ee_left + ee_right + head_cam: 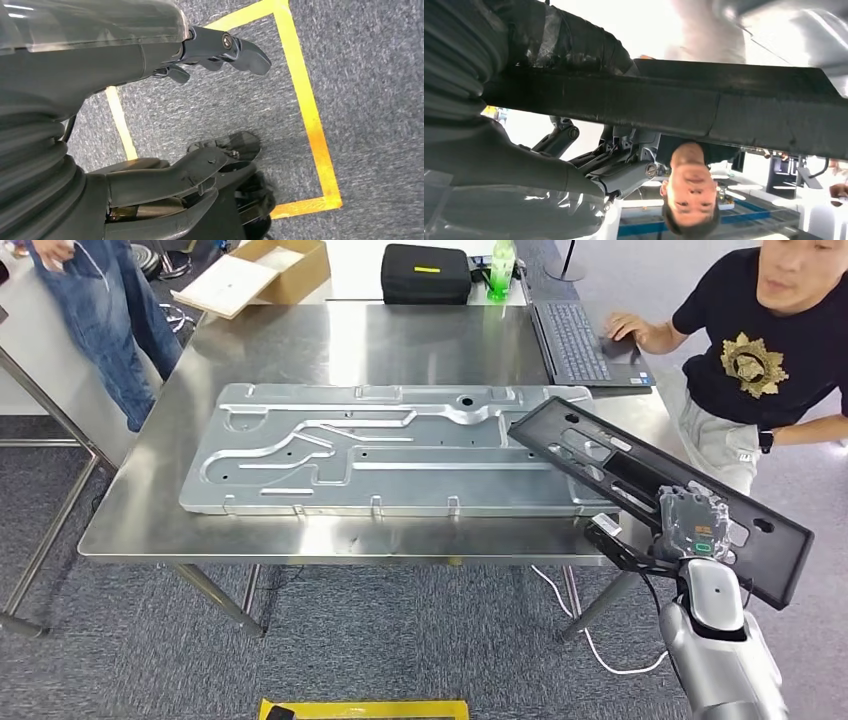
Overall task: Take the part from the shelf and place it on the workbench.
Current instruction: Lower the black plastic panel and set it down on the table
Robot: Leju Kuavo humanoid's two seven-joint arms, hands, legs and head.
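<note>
The part is a long black plastic panel (640,480) with several cut-outs. My right hand (695,530) grips it near its middle, and it slants up and left. Its far end hangs over the steel workbench (300,340), above the corner of a large silver metal plate (380,455). In the right wrist view the black panel (724,105) runs across the picture, with my right hand (589,165) wrapped round it. My left hand (220,47) hangs over grey carpet, fingers apart, holding nothing.
A laptop (585,345), a black case (425,272), a green bottle (500,268) and a cardboard box (255,275) sit at the bench's far side. One person (770,350) sits at the right by the laptop; another person (100,310) stands far left. Yellow floor tape (305,95) marks the carpet.
</note>
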